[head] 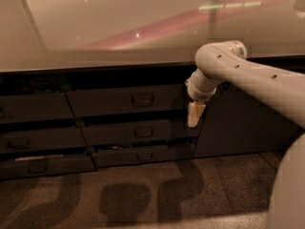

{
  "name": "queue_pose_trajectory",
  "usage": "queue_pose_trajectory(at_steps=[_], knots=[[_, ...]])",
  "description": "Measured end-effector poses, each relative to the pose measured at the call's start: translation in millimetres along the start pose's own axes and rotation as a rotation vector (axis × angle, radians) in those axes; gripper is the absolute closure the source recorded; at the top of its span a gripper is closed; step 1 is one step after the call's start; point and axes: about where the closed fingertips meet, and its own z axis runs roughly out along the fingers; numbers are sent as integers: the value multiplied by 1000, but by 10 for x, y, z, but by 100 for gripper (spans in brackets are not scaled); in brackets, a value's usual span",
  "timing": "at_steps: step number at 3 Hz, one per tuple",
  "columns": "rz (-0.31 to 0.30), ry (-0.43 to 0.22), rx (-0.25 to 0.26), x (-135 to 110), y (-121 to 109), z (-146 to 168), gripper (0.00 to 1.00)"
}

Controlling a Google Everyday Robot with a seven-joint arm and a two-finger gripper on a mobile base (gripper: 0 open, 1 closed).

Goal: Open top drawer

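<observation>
The top drawer (109, 101) is a wide dark grey front just under the countertop, in the middle column, and looks closed. Its small dark loop handle (142, 99) sits at its centre. My gripper (194, 114) hangs pointing down from the pale arm (248, 78), which comes in from the right. The gripper is in front of the drawer's right end, to the right of the handle and slightly lower. It holds nothing that I can see.
Two slimmer drawer fronts (138, 132) lie below the top drawer, and more drawers (38, 137) stack to the left. A dark cabinet door (243, 123) stands at the right. The glossy countertop (119, 27) overhangs above. Carpeted floor (143, 194) lies in front.
</observation>
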Motion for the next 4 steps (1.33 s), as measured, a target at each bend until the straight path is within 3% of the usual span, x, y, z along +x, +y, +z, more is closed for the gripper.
queue_pose_trajectory(at_steps=[1, 2, 3, 4], knots=[[0, 45, 22, -116, -269, -129, 0], [0, 45, 22, -116, -269, -129, 0], [32, 58, -18, 49, -308, 51, 0], [34, 29, -73, 414, -388, 424, 0]])
